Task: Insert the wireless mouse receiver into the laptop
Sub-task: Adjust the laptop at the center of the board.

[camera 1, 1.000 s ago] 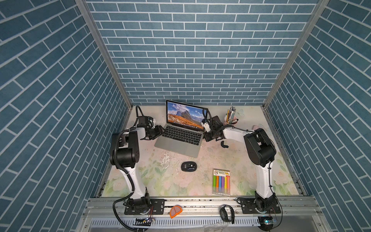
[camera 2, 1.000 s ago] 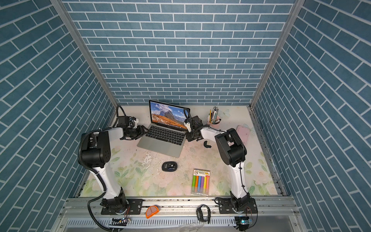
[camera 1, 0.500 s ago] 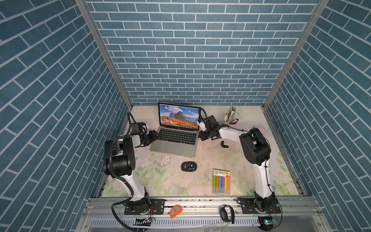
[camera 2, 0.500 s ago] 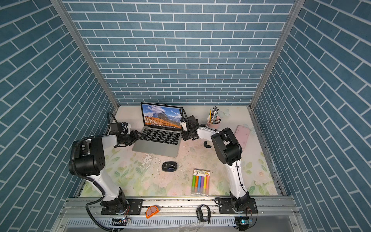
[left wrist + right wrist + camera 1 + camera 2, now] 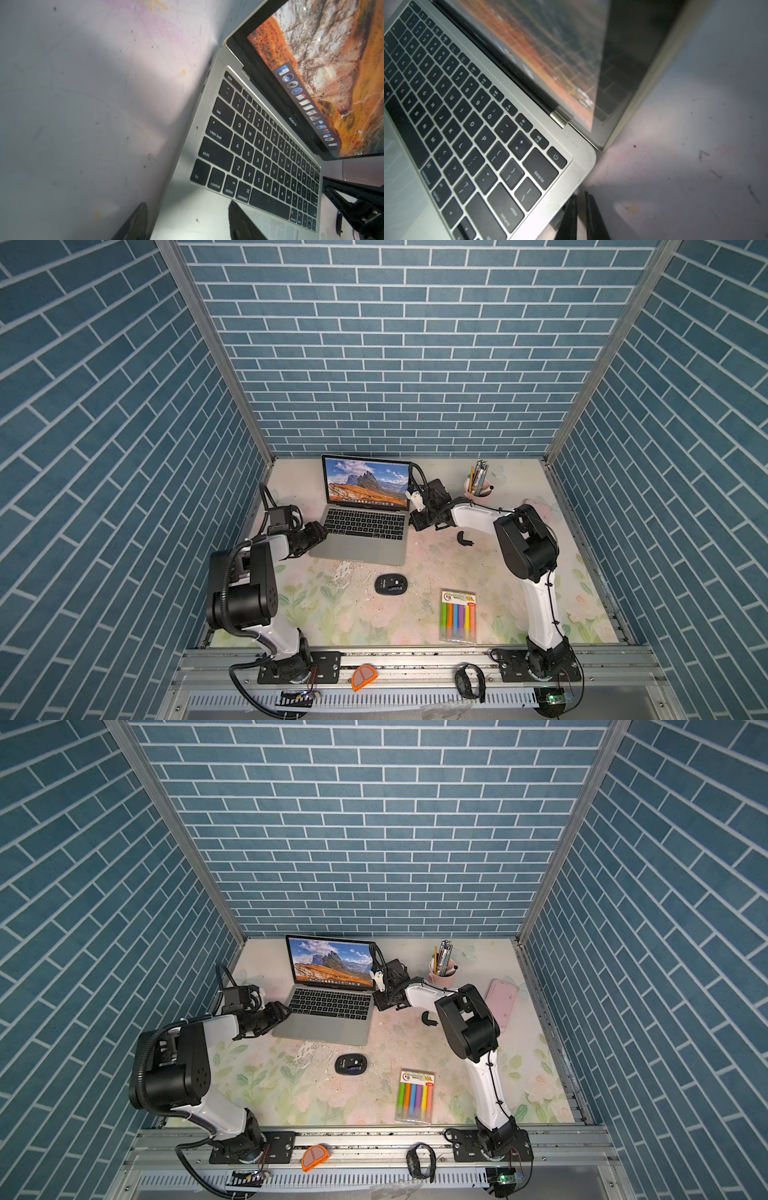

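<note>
The silver laptop stands open at the back of the table, screen lit. My left gripper is open and straddles the laptop's left front edge, one finger over the palm rest and one beside it over the table. My right gripper is nearly shut, its tips against the laptop's right edge below the delete key. The wireless mouse receiver cannot be made out in any view.
A black mouse lies in front of the laptop, and a curved black cover piece lies to its right. A highlighter pack sits at the front right, a pen cup at the back right, a pink slab by the right arm.
The laptop has slid left and turned squarer to the back wall, mostly in the first half second. Both grippers moved left with it and stayed at its two side edges.
</note>
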`<state>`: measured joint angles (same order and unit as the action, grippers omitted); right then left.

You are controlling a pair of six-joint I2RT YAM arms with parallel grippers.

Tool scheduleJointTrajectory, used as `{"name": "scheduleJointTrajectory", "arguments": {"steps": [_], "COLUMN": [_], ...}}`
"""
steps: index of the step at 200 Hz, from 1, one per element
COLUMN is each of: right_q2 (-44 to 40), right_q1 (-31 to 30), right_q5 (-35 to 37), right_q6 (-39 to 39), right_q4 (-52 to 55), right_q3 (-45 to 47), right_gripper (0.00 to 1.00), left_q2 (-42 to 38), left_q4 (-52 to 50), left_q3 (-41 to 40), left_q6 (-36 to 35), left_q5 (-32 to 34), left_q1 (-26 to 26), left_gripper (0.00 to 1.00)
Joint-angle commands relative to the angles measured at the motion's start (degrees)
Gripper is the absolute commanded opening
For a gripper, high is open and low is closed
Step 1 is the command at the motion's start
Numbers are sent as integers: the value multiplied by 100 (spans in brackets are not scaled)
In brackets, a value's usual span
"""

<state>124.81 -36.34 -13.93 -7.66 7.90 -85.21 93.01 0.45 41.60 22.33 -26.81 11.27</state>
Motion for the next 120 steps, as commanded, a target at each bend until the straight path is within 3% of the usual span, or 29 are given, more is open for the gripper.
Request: {"name": "scheduleJointTrajectory", "arguments": {"steps": [1, 61, 90, 120], "right_q2": [246, 339, -88, -304], "right_q1": [-185, -199, -190, -196], "right_q5": [-244, -232, 5, 276], "right_q6": [-90, -37, 140, 285], "right_q4": [-26, -4, -235, -61], "right_q3": [-155, -313, 72, 99], "right_gripper": [13, 14, 25, 26], "left_q2": [-58, -560, -921, -1070], "left_q4": [-767, -1081, -1229, -1247], "left_q3": [-312, -371, -446, -563], "left_q6": [105, -50, -191, -195], "left_q5": [199, 319, 517, 606], "left_q1": [-11, -11, -11, -11], "left_gripper": [64, 64, 66, 66]}}
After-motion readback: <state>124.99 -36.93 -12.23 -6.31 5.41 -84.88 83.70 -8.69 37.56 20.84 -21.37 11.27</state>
